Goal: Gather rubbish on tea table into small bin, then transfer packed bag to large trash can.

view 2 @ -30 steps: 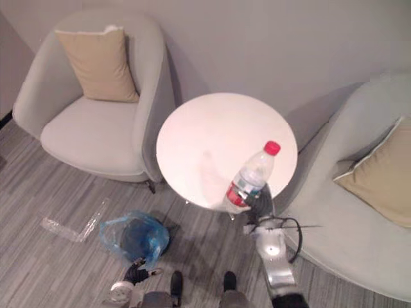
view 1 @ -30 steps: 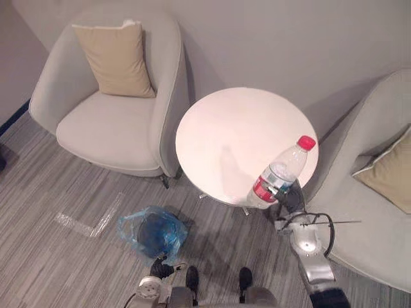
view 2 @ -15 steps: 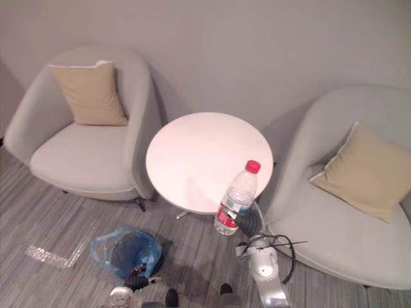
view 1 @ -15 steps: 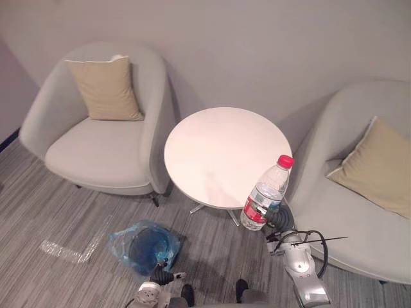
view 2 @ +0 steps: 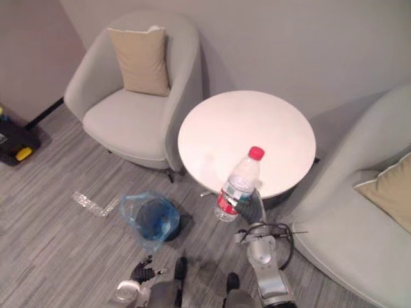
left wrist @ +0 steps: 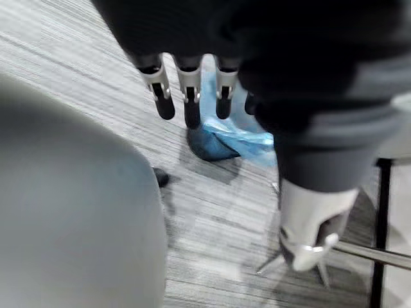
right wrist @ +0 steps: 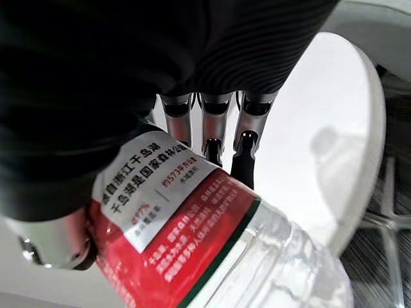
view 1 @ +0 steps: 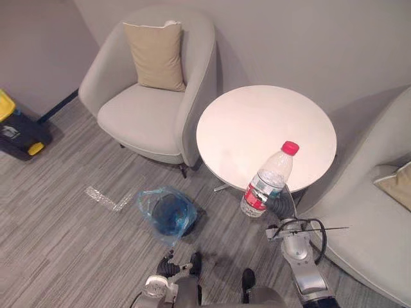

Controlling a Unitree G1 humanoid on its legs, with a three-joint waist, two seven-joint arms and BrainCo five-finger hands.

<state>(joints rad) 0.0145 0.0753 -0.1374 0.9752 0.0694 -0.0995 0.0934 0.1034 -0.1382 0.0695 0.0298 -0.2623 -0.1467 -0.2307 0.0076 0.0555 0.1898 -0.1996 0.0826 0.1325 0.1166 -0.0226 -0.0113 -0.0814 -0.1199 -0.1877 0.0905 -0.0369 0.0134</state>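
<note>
A clear plastic bottle (view 1: pixel 268 180) with a red cap and red label is tilted in the air at the front edge of the round white tea table (view 1: pixel 257 125). My right hand (view 1: pixel 278 206) is shut on its lower part. In the right wrist view the fingers (right wrist: pixel 212 131) curl round the label (right wrist: pixel 170 221). The small bin with a blue bag (view 1: pixel 167 213) stands on the floor left of the table. My left hand (view 1: pixel 168 265) hangs low near it, and its fingers (left wrist: pixel 188 96) point forward, short of the blue bag (left wrist: pixel 234 138).
A grey armchair (view 1: pixel 138 112) with a tan cushion stands left of the table, and another armchair (view 1: pixel 376 215) is on the right. A yellow and black object (view 1: pixel 16 128) sits by the wall at far left. A tape mark (view 1: pixel 106 199) lies on the grey carpet.
The whole view has swung left, bringing the yellow and black object into sight. The bottle stays in my right hand, and its base now hangs just past the table's front edge.
</note>
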